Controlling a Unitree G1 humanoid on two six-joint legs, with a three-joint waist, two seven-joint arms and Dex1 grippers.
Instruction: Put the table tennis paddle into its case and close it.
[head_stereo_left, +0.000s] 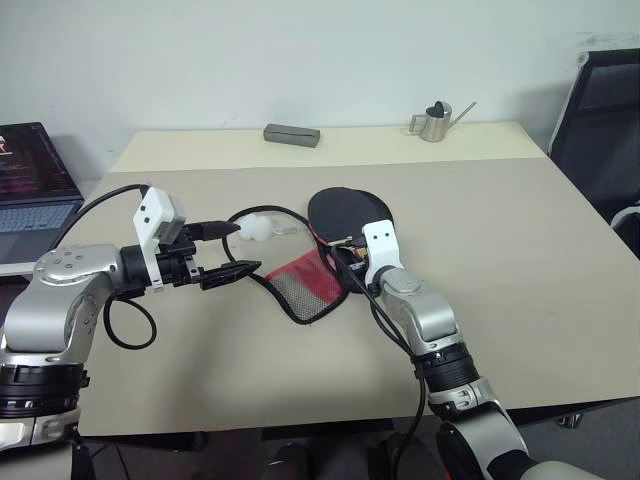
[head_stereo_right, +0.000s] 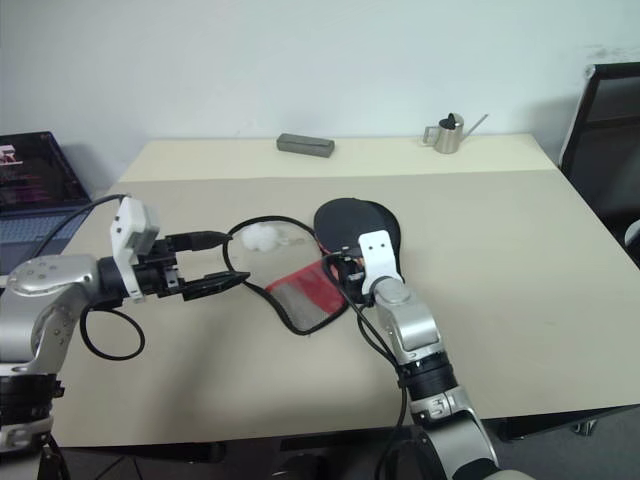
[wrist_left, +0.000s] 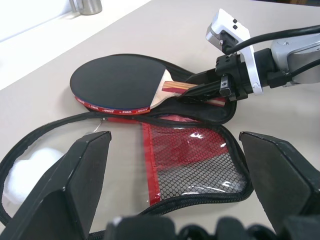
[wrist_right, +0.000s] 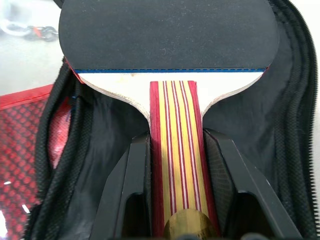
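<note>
The table tennis paddle (head_stereo_left: 345, 208) lies black face up on the open case's lower half, its striped wooden handle (wrist_right: 175, 150) pointing toward me. My right gripper (wrist_right: 176, 165) is shut on that handle, one black finger (wrist_right: 132, 190) against each side. The case (head_stereo_left: 305, 285) is unzipped; its red mesh flap is folded out flat to the left of the paddle, and black lining (wrist_right: 240, 115) surrounds the blade. To the left of the flap, above the table, my left gripper (head_stereo_left: 228, 250) hovers open with nothing between its fingers (wrist_left: 75, 185).
A white lump (head_stereo_left: 255, 230) sits inside the loose zipper loop left of the paddle. A grey block (head_stereo_left: 291, 134) and a small metal watering can (head_stereo_left: 433, 122) stand at the table's far side. A laptop (head_stereo_left: 30, 190) is at the left, a black chair (head_stereo_left: 605, 110) at the right.
</note>
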